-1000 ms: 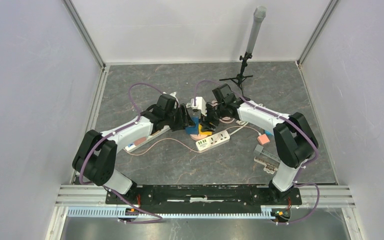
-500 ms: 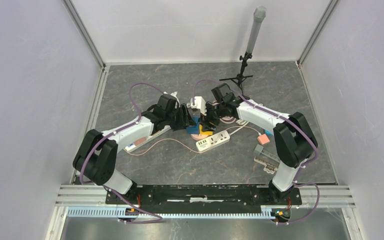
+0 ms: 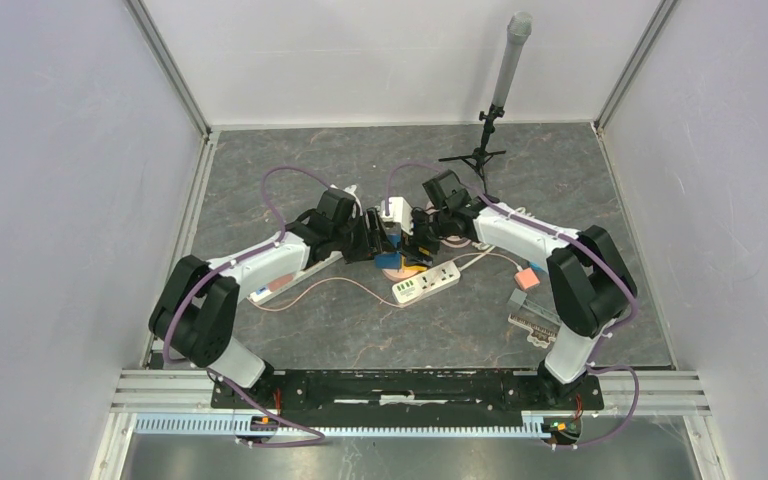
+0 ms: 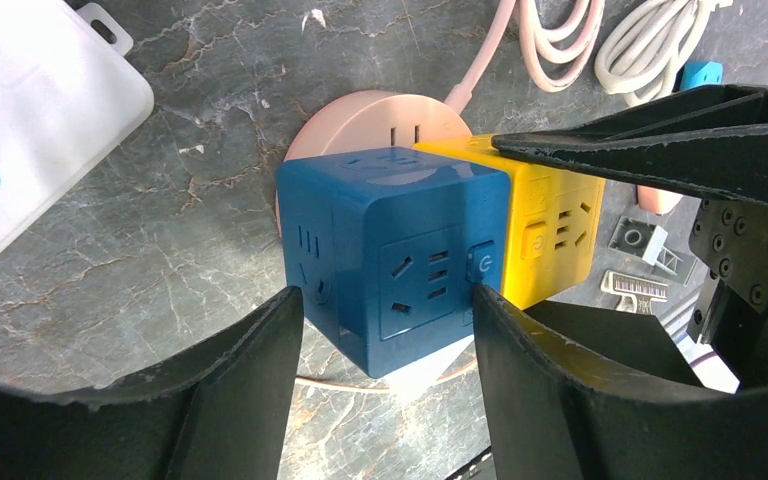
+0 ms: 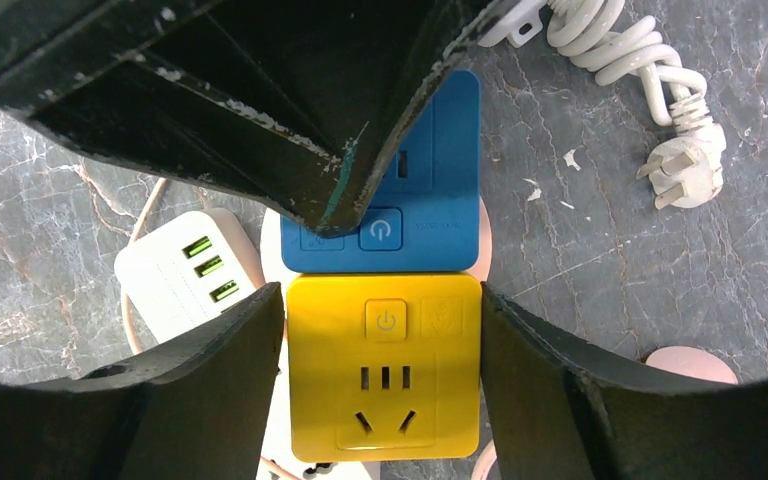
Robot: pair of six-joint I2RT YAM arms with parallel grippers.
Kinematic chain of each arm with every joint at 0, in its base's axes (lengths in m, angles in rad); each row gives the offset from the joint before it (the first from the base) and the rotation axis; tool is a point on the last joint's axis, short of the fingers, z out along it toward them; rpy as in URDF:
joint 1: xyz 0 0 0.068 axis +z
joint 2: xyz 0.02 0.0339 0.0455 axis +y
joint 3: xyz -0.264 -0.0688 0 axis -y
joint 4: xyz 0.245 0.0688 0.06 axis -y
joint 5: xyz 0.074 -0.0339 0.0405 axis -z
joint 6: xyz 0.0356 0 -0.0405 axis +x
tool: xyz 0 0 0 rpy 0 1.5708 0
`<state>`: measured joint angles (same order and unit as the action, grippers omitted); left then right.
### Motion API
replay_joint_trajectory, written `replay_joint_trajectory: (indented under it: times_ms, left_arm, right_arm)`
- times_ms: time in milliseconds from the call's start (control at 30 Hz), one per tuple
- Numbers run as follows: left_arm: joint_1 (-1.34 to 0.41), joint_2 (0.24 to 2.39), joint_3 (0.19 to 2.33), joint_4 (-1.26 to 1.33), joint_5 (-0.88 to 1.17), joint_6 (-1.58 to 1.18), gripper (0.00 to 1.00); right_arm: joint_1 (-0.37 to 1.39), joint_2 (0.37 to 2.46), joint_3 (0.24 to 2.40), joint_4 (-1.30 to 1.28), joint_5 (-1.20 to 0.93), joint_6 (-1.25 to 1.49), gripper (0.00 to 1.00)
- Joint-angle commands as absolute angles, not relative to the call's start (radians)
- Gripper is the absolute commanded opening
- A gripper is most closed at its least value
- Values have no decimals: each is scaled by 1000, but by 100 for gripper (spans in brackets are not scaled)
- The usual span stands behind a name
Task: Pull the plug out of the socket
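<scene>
A blue cube socket (image 4: pixel 390 250) and a yellow cube plug adapter (image 5: pixel 385 370) are joined side by side, resting over a round pink socket base (image 4: pixel 380 110). My left gripper (image 4: pixel 388 300) is open around the blue cube, a finger at each side. My right gripper (image 5: pixel 382 310) is open around the yellow cube, its fingers at both side faces. In the top view the two grippers (image 3: pixel 380 238) (image 3: pixel 412 240) meet head-on over the cubes (image 3: pixel 390 242). The joint between the cubes shows closed in both wrist views.
A white USB power strip (image 3: pixel 425 282) lies just in front of the cubes. A coiled white cable with a plug (image 5: pixel 650 120) lies behind. A long white strip (image 3: pixel 290 272) lies under the left arm. A tripod stand (image 3: pixel 485 150) is at the back, with small pink (image 3: pixel 527 278) and grey (image 3: pixel 532 318) parts at the right.
Both grippers have opened a little around the cubes, which now sit hidden between the fingers in the top view. The cubes stay joined.
</scene>
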<state>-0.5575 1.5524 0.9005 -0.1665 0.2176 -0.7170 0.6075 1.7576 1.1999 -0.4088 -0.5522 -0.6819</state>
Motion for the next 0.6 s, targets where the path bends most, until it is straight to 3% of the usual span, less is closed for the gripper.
replay_joint_trajectory:
  times_ms: [0,200,267,333,433,567]
  left_arm:
    - [-565,1628,854,-309,127,-668,69]
    - [-565,1626,844,-309,120,-663,68]
    - [-565,1629,840,-310,118,-664,63]
    - [-565,1636,834,-311,114,-665,58]
    - [-565,1638,821,-313,95,-667,54]
    - [-565,1638,804,-332,57,-660,52]
  right_arm:
    - [618,1730,1177,-370,-580,-699,73]
    - [617,1733,1187,-401,-543,-712,68]
    - [618,1733,1196,-412,-528,-713,53]
    - [618,1728,1206,-414,-524,-709,28]
    - [618,1703,1211,-391,-544,-707,0]
    - [611,1655,1199,-321,-617,-686,0]
